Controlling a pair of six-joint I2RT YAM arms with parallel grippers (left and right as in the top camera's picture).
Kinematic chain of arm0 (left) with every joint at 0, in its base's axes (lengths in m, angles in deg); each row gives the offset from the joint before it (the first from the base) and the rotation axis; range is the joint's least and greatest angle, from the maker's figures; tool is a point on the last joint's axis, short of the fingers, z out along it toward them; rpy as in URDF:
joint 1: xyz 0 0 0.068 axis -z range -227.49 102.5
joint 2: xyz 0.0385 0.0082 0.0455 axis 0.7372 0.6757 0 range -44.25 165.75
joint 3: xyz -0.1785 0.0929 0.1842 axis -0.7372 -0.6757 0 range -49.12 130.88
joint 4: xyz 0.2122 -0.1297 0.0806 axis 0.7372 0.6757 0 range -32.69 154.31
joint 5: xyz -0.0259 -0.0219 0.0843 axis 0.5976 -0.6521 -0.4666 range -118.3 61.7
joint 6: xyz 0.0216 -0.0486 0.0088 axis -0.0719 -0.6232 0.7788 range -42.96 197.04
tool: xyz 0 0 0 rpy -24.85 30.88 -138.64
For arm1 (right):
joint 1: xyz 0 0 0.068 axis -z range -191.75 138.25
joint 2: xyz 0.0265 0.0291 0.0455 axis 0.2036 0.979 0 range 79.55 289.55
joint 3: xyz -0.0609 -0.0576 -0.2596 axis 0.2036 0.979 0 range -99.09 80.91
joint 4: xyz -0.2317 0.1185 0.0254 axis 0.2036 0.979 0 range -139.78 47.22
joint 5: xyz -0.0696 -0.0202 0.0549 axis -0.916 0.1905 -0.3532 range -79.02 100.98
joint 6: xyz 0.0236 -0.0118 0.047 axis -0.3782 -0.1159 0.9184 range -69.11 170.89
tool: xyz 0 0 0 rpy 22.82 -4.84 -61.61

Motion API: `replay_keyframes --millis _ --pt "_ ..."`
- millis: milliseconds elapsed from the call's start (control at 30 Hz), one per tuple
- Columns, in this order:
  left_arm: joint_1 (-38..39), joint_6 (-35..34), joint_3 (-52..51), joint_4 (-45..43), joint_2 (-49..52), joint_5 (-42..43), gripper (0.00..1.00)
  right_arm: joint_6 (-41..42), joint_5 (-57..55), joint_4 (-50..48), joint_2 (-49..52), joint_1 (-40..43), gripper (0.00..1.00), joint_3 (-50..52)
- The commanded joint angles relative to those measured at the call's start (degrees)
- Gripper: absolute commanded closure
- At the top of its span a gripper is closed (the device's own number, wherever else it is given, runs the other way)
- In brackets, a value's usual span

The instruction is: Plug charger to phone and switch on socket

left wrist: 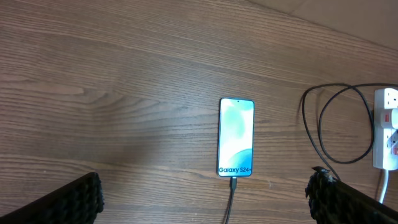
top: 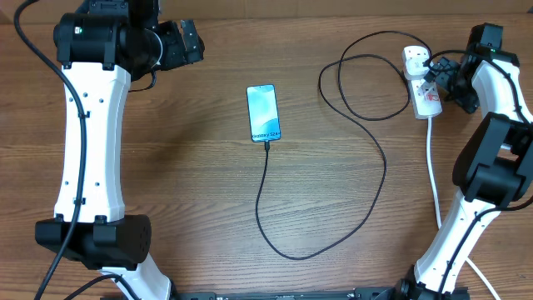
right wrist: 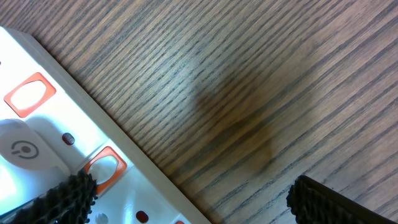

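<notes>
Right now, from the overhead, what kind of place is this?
Probably a robot test bench: wood-grain table, left arm and right arm mounted at its edge, plus a phone, charger and socket laid out.

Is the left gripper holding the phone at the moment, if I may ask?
No, the phone lies flat on the table, apart from the left gripper, whose jaws stand wide open.

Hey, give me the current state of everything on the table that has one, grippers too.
phone: face up, screen lit, charger connector plugged into its bottom edge.
charger: connector in the phone; plug end unclear.
socket: switch position unclear.
left gripper: open, empty.
right gripper: open, empty, over the socket.
</notes>
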Motion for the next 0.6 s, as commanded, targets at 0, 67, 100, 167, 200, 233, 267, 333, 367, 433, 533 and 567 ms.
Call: replay_keyframes --millis 0,67,100,167,200,233,267,333,367,433,533,567 --pt "0.15 -0.98 -0.07 0.17 0.28 -0.81 0.00 -0.20 0.94 -0.68 2.05 -0.35 0.00 0.11" --pt "0.15 -0.98 -0.07 0.17 0.28 -0.81 0.00 0.04 0.98 -1.07 2.05 -0.07 0.00 0.09" --pt "0.15 -0.98 -0.07 0.17 0.28 -0.81 0.00 0.63 1.01 -1.11 2.05 0.13 0.00 0.04" --pt "0.15 -0.98 -0.07 0.17 0.28 -0.79 0.00 1.79 1.62 -1.11 2.05 0.68 0.00 0.02" --pt "0.15 -0.98 -0.07 0.17 0.28 -0.81 0.00 1.75 2.67 -1.11 2.05 1.01 0.00 0.00" --pt "0.15 -0.98 -0.07 0.17 0.28 -0.79 0.00 1.77 3.74 -0.90 2.05 1.44 0.00 -0.13" --pt "0.15 -0.98 -0.07 0.17 0.28 -0.81 0.00 1.79 4.17 -0.39 2.05 1.92 0.00 -0.39" --pt "0.15 -0.98 -0.07 0.17 0.28 -0.81 0.00 1.79 4.15 0.24 2.05 2.80 0.00 -0.83" --pt "0.15 -0.98 -0.07 0.17 0.28 -0.81 0.00 1.79 4.17 0.61 2.05 3.28 0.00 -1.09" --pt "0.15 -0.98 -0.07 0.17 0.28 -0.81 0.00 1.77 4.20 0.66 2.05 3.93 0.00 -1.20" --pt "0.15 -0.98 -0.07 0.17 0.28 -0.81 0.00 1.75 4.59 0.61 2.05 4.28 0.00 -1.16" --pt "0.15 -0.98 -0.07 0.17 0.28 -0.81 0.00 1.75 4.68 0.55 2.05 4.28 0.00 -1.16"
